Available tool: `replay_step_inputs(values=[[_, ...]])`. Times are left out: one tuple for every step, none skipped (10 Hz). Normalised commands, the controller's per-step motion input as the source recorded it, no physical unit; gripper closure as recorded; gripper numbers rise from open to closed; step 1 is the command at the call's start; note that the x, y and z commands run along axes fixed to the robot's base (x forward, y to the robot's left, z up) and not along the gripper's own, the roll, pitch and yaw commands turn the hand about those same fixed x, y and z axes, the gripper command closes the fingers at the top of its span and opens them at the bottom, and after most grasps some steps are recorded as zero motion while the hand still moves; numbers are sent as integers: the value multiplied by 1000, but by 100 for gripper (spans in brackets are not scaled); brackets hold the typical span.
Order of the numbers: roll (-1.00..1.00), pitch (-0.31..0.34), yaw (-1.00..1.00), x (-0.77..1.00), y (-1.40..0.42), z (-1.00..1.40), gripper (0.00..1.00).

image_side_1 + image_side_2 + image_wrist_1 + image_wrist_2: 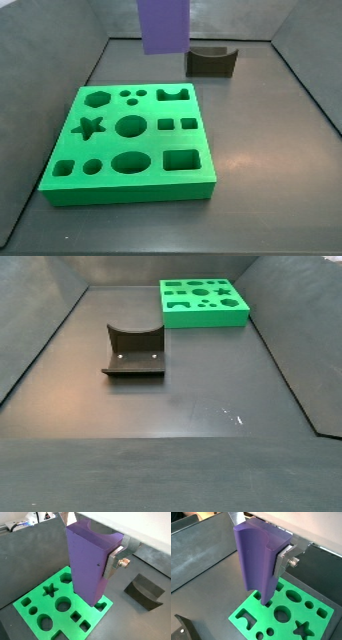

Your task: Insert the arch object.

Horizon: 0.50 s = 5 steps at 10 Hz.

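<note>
My gripper [100, 559] is shut on the arch object [87, 562], a tall purple block with a curved notch in its upper end. One silver finger [113, 560] presses its side; the other is hidden behind it. The same grip shows in the second wrist view, with gripper [266, 556], block [254, 559] and finger [283, 558]. The block hangs upright above the green board [53, 612] [264, 619], its lower end over the board's edge area. In a side view the block [164, 25] hangs above the far edge of the board [107, 145]; the gripper is out of frame there.
The fixture, dark with a curved notch, stands on the floor apart from the board [145, 591] [211, 60] [134, 351]. The board [201, 316] has several cutouts: star, circles, squares, hexagon, arch. Dark walls enclose the floor [187, 406].
</note>
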Motion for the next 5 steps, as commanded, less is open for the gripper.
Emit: replay_step_inputs(values=[[-31, -41, 23, 69, 74, -469, 100], [0, 0, 83, 386, 226, -789, 100], [0, 0, 149, 337, 366, -789, 100], [-4, -13, 220, 117, 466, -711, 100], [-80, -19, 163, 6, 440, -569, 100]])
